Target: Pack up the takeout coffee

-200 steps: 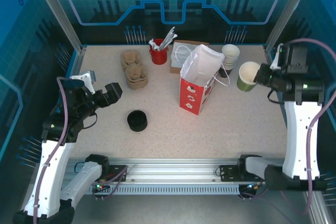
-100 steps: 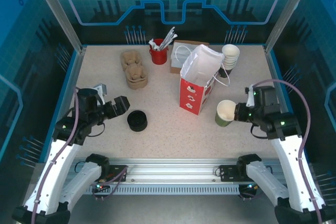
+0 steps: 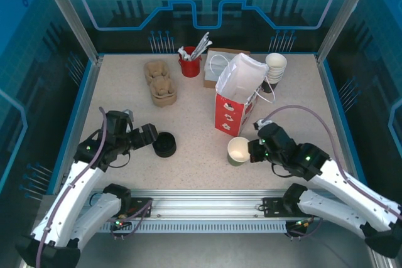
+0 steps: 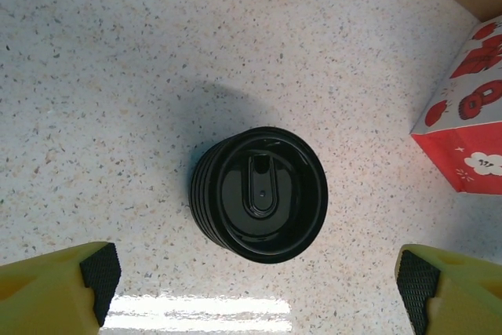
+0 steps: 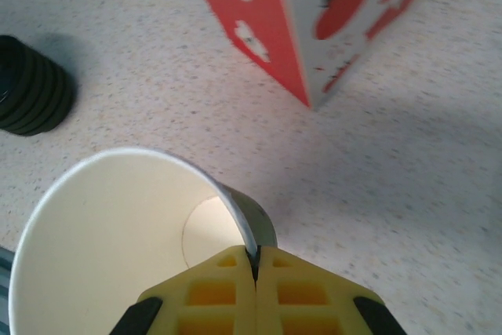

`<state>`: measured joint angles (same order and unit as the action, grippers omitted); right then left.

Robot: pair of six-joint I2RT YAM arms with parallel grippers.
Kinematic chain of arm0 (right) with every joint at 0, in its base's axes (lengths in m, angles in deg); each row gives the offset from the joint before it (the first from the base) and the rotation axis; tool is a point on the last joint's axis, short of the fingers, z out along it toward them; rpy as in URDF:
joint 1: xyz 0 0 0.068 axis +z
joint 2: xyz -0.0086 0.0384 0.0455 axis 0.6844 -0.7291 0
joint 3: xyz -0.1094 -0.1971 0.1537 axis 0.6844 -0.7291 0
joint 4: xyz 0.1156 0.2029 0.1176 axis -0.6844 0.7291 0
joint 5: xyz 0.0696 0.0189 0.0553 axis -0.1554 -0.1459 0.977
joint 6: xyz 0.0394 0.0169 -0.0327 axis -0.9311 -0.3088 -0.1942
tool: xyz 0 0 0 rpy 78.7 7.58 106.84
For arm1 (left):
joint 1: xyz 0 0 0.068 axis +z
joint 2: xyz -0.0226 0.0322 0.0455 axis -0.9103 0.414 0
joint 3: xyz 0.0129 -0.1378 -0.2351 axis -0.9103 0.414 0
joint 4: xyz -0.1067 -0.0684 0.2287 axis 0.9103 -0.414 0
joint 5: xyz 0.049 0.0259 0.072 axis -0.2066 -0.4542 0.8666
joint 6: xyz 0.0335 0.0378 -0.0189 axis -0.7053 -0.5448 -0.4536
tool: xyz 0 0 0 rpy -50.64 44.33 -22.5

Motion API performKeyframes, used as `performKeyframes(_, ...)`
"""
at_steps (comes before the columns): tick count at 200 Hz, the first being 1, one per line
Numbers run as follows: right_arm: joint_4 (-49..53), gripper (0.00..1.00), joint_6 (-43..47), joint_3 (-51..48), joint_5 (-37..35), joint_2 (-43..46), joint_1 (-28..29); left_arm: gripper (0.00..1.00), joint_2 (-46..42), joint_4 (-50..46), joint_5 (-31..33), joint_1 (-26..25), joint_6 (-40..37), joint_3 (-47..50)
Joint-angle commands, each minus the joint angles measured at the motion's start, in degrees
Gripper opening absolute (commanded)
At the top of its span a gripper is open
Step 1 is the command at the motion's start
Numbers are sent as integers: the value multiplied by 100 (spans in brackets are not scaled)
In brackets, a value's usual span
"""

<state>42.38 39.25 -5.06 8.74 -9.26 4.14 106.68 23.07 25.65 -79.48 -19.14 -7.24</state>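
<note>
The takeout coffee cup (image 3: 238,150), olive-green outside, white inside and with no lid on it, is in front of the red-and-white paper bag (image 3: 235,106). My right gripper (image 3: 252,150) is shut on its rim, one finger inside the wall and one outside. In the right wrist view the cup (image 5: 110,233) opens toward the camera above the gripper (image 5: 255,263). Whether the cup rests on the table I cannot tell. My left gripper (image 3: 151,135) stands open beside the stack of black lids (image 3: 164,144). In the left wrist view the stack (image 4: 263,194) lies ahead of the gripper (image 4: 257,276).
The bag (image 5: 314,13) stands open at mid-table. Behind it are a red mug of stirrers (image 3: 190,64), brown cup carriers (image 3: 161,85), a flat brown bag (image 3: 220,54) and a stack of white cups (image 3: 275,67). Blue walls ring the table (image 3: 301,123).
My right arm has carried the cup from the far right down and left to the front of the bag. The left gripper has moved down and right toward the lid stack.
</note>
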Motion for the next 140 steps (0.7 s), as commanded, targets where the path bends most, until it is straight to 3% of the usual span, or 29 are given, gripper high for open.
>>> performKeyframes(1, -907, 0, -388, -54, -533, -418, 496, 92, 111, -35, 132, -89, 198, 103)
performKeyframes(25, -1640, 0, -425, 53, -636, -1183, 882, 91, 210, 61, 103, -164, 262, 188)
performKeyframes(80, -2485, 0, -183, 631, -352, -2909, 1127, 90, 446, 160, 319, -241, 446, 410)
performKeyframes(140, -2503, 0, 49, 1204, -422, -3698, 1111, 87, 625, 380, 301, -250, 415, 605)
